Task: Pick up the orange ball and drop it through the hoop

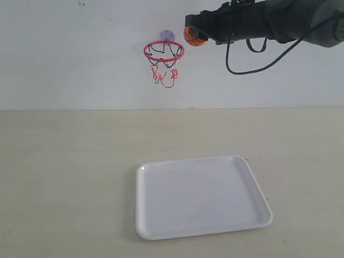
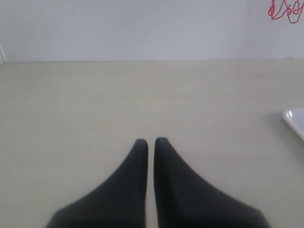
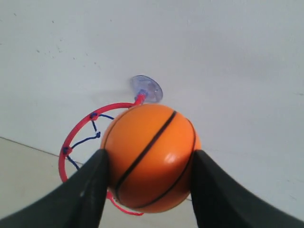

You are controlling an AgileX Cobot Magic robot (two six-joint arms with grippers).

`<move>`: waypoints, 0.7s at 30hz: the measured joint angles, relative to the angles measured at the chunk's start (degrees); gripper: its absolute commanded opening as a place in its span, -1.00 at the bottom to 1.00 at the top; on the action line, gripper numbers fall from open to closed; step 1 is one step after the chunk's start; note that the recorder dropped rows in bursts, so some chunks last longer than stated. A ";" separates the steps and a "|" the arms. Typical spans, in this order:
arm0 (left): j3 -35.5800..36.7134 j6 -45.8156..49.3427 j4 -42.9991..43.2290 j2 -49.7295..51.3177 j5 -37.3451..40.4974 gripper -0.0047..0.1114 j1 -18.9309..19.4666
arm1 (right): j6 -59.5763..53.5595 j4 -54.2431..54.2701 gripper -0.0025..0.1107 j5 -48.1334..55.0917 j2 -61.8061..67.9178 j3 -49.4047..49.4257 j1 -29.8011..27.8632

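The orange ball (image 1: 192,37) with black seams is clamped between the black fingers of my right gripper (image 1: 195,35), high up by the wall, just right of and slightly above the hoop (image 1: 164,50). In the right wrist view the orange ball (image 3: 149,156) fills the gap of the right gripper (image 3: 148,164), and the hoop's red ring (image 3: 71,142) and clear suction cup (image 3: 147,88) sit just behind it. My left gripper (image 2: 151,142) is shut on nothing above bare table; a bit of red net (image 2: 284,10) shows far off.
A white tray (image 1: 201,196) lies on the beige table below and to the right of the hoop; its corner (image 2: 295,121) shows in the left wrist view. A black cable (image 1: 252,67) loops under the right arm. The white wall stands behind.
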 measured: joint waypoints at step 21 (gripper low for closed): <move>0.00 0.00 0.00 0.00 0.00 -0.85 0.00 | -41.45 42.93 -0.96 16.95 10.60 -5.06 -5.07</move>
